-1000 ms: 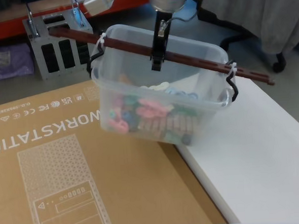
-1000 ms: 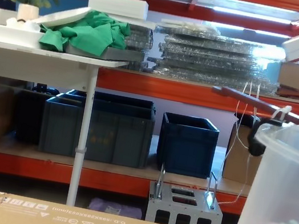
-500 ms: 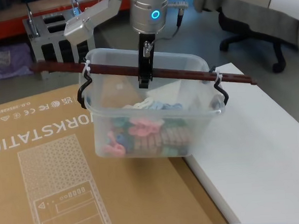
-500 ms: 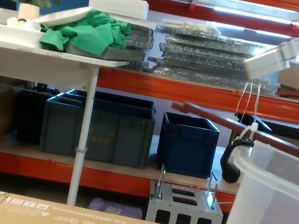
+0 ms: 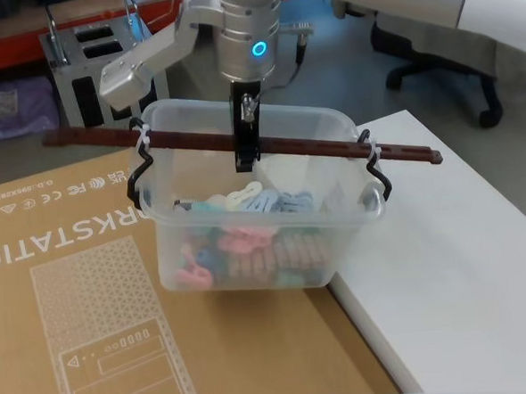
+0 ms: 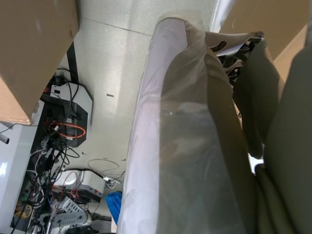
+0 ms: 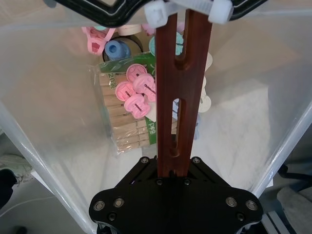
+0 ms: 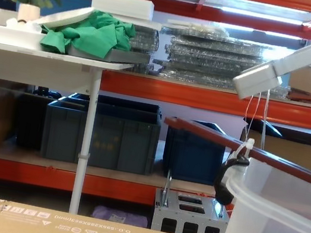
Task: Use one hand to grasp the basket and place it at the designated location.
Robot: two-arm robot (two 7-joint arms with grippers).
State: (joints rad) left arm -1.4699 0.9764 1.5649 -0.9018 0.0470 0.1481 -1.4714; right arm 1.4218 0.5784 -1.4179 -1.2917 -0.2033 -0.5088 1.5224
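pinching bar handle (image 5: 322,146) at mid-length with right gripper (image 5: 243,162) — basket (image 5: 172,247) hanging over cardboard box (image 5: 93,332) edge, just beside white table (image 5: 455,266) — pegs (image 7: 122,122) inside.

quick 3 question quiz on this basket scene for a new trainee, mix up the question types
1. True or false: the right gripper holds the basket by its rim.
2. Multiple choice: what ties the bar handle to the basket? A) tape B) white zip ties C) string
3. Fill in: in the head view, the cardboard box lies to the robot's ____ of the white table.

Key: 1 false, it is shut on the bar handle near the middle of the bar. 2 B. 3 left.
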